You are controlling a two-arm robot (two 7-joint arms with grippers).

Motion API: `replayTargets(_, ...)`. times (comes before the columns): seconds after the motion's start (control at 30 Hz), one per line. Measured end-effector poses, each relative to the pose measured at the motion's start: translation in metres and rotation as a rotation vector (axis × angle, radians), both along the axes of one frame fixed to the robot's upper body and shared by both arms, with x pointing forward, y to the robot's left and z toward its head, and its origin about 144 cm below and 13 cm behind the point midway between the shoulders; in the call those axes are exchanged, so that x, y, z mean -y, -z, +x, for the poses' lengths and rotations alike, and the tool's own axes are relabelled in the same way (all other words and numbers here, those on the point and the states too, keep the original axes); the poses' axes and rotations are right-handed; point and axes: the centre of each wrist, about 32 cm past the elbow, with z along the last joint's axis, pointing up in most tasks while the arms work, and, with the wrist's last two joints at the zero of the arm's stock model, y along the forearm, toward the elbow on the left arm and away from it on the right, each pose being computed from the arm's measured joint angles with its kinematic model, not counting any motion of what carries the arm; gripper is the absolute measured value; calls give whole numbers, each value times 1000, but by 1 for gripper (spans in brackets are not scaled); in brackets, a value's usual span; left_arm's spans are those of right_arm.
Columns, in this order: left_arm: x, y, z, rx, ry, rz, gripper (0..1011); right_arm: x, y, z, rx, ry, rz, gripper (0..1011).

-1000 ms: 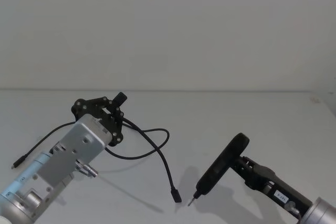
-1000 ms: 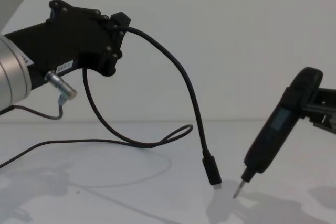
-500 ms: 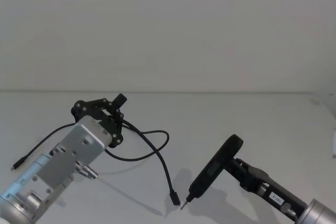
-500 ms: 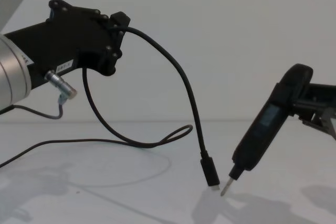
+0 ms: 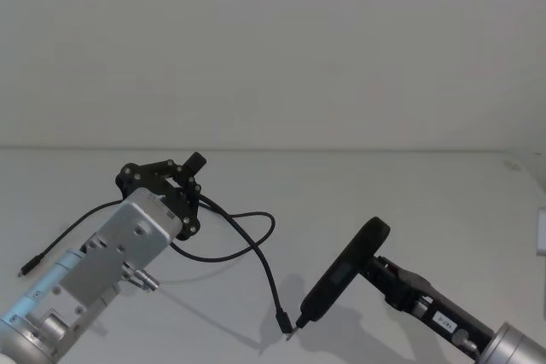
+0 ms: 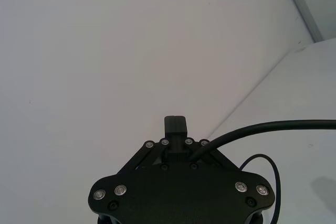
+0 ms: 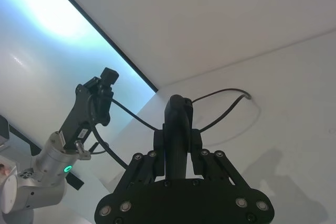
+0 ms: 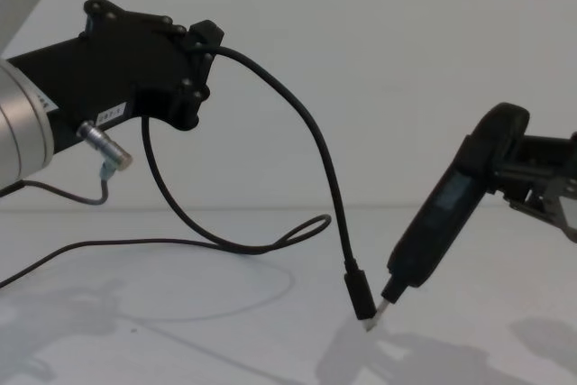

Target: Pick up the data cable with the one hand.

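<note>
My left gripper (image 5: pixel 194 161) is raised over the left of the white table (image 5: pixel 384 193), shut on the data cable (image 5: pixel 256 249). The black cord leaves the gripper (image 8: pixel 206 33), arches down (image 8: pixel 320 146) and hangs with its plug (image 8: pixel 361 297) just above the table. In the left wrist view the cord (image 6: pixel 252 129) comes out beside the closed fingers (image 6: pixel 175 124). My right gripper (image 5: pixel 380 263) is shut on a black pen-shaped screwdriver (image 8: pixel 446 214), and the screwdriver's tip meets the plug's silvery end (image 5: pixel 284 323). The right wrist view looks along the screwdriver (image 7: pixel 176 129) toward the left gripper (image 7: pixel 105 85).
A slack loop of the cord (image 5: pixel 247 232) lies on the table, and its far end (image 5: pixel 26 268) rests at the left edge. A short grey wire with a metal connector (image 8: pixel 104 146) hangs from my left wrist. A plain white wall stands behind.
My right arm has moved left and brought the screwdriver's tip from a gap beside the plug to touching it. The left gripper and the cord have hardly moved.
</note>
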Motion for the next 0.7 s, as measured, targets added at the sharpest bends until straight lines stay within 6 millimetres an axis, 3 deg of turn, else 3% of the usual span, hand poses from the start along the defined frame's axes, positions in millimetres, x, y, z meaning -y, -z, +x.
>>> replayTargets(0.7, 0, 0, 0, 0, 0, 0, 0, -3, 1, -1, 2, 21, -5, 279)
